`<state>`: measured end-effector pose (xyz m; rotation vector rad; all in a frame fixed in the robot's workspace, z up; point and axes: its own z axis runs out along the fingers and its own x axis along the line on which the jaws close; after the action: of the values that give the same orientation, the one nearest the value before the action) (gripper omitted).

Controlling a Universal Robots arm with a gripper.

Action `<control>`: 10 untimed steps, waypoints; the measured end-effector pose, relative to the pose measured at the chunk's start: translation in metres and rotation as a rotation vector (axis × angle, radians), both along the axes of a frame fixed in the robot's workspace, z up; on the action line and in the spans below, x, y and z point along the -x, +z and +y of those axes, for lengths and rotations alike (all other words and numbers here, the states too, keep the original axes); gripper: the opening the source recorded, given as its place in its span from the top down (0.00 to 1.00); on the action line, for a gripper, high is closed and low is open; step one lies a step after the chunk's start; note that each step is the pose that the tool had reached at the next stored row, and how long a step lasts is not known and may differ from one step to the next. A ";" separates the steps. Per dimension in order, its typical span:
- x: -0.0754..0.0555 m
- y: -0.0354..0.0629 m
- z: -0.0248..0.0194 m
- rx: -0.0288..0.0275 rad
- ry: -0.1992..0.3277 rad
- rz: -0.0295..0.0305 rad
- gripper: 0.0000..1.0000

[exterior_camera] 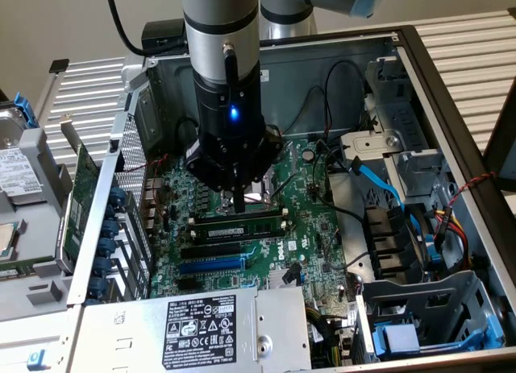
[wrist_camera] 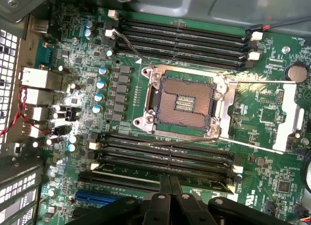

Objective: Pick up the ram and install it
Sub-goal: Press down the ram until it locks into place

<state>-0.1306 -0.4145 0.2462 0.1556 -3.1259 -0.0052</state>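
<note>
The ram (exterior_camera: 258, 225) is a narrow green stick with black chips, standing on edge in one of the black memory slots beside the CPU socket (wrist_camera: 187, 103). In the wrist view the ram (wrist_camera: 146, 165) runs between white end clips. My gripper (exterior_camera: 242, 204) hangs straight down inside the open computer case. Its fingers are shut together with nothing between them. The gripper (wrist_camera: 170, 181) has its tips right at the ram's top edge, near the middle of its length. Whether they touch it I cannot tell.
More black memory slots (wrist_camera: 180, 38) lie on the socket's other side. A blue expansion slot (exterior_camera: 211, 264) and the power supply (exterior_camera: 201, 325) sit closer to the case edge. A blue cable (exterior_camera: 379, 180), a drive cage (exterior_camera: 435, 308) and a green card (exterior_camera: 81, 196) flank the board.
</note>
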 end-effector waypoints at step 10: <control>0.000 0.0000 0.0000 0.0202 -0.060 0.0004 0.89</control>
<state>-0.1304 -0.4146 0.2463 0.0613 -3.1278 0.0258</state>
